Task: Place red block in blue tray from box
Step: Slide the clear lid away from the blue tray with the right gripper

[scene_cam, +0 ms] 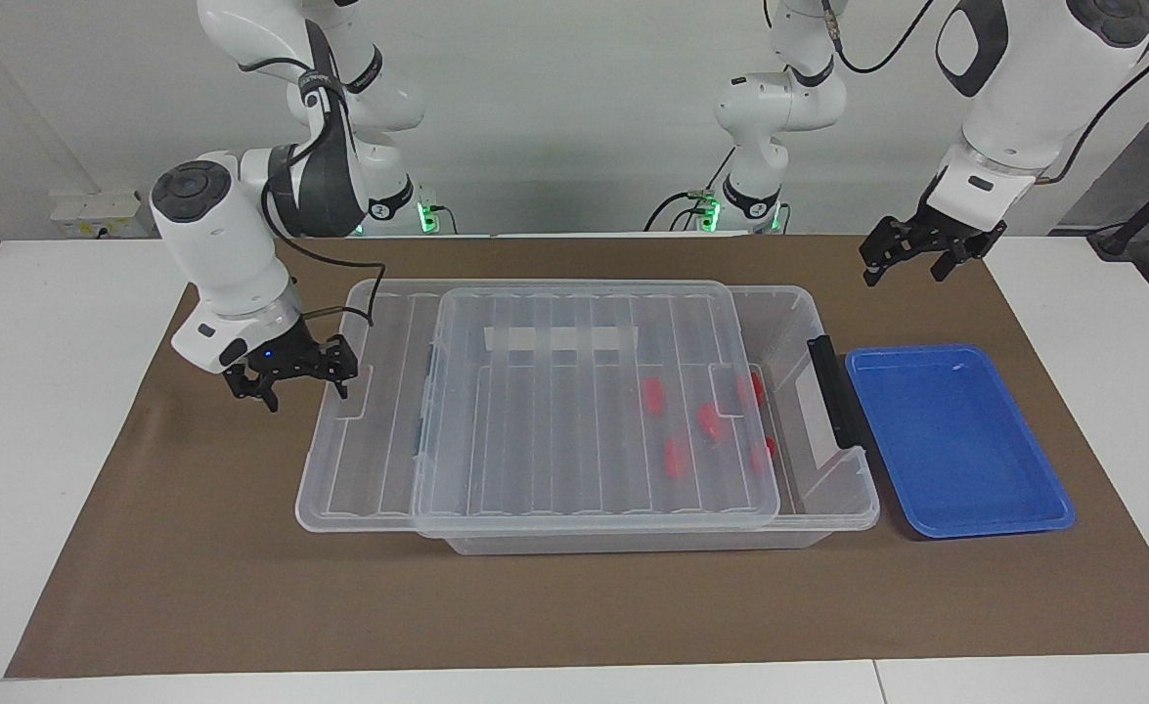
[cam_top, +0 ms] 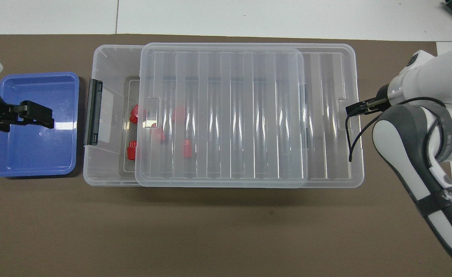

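Note:
The box is a large clear bin with a black clip handle at the left arm's end. A ribbed translucent lid lies on it and leaves that end uncovered. Several red blocks lie inside near that end, some under the lid; they also show in the overhead view. The blue tray lies empty beside the box at the left arm's end. My left gripper is open and empty, raised over the tray. My right gripper is open and empty, beside the box's other end.
A brown mat covers the table under everything. White table shows around it. The right arm's wrist and forearm hang over the mat at its end of the box.

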Controlling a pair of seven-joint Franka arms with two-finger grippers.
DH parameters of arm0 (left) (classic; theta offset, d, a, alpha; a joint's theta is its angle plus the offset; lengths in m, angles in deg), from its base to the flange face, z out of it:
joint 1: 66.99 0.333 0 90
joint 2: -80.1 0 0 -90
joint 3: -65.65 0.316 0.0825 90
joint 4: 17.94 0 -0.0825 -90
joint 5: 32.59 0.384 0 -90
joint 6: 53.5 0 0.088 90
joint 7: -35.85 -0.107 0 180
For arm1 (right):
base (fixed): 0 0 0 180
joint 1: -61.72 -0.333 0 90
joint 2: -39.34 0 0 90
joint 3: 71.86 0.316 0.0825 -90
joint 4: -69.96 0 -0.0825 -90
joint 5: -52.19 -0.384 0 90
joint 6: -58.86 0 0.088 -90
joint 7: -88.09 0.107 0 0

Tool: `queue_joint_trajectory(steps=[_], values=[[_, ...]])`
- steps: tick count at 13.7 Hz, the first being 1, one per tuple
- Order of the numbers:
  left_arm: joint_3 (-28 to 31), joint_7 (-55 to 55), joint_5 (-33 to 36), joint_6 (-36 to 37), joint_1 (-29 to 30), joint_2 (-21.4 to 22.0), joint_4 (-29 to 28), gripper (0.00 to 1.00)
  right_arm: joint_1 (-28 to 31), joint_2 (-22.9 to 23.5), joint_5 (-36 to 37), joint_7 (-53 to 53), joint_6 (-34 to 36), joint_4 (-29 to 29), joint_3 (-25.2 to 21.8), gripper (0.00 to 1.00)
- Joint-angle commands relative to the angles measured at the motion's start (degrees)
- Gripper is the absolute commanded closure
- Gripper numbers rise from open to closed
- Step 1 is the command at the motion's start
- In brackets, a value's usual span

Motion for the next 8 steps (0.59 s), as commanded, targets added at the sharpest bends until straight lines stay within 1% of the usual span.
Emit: queue_joint_trajectory(steps=[1, 2, 3, 4, 5, 7, 8], values=[[0.0, 9.5, -0.3, -6.0, 1.4, 0.9, -2.1, 0.0, 3.3, -0.1, 0.8, -7.3, 0.3, 0.7, 0.5, 0.04], [-0.3, 18.2, -0.3, -11.4, 0.7, 1.1, -3.9, 0.0, 4.0, -0.1, 0.8, -9.0, 0.4, 0.8, 0.5, 0.04], [-0.6, 26.5, -0.3, -16.1, -1.3, 1.1, -5.8, 0.0, 4.6, -0.1, 0.8, -10.6, 0.3, 0.9, 0.5, 0.04], [-0.5, 33.3, -0.2, -18.5, -3.6, 0.0, -5.9, 0.0, 5.4, -0.1, 0.8, -12.9, 0.2, 1.1, 0.5, 0.04], [-0.5, 37.9, 0.7, -19.2, -5.2, -1.5, -5.1, 0.0, 6.2, -0.1, 0.8, -14.8, 0.1, 1.4, 0.5, 0.04], [-0.6, 47.9, 5.0, -20.3, -9.5, -6.5, -1.9, 0.0, 7.2, -0.2, 0.8, -17.8, -0.1, 1.5, 0.5, 0.04], [-0.5, 51.0, 5.3, -20.4, -10.3, -8.3, -0.6, 0.0, 7.7, -0.2, 0.8, -18.9, -0.1, 1.5, 0.5, 0.04]])
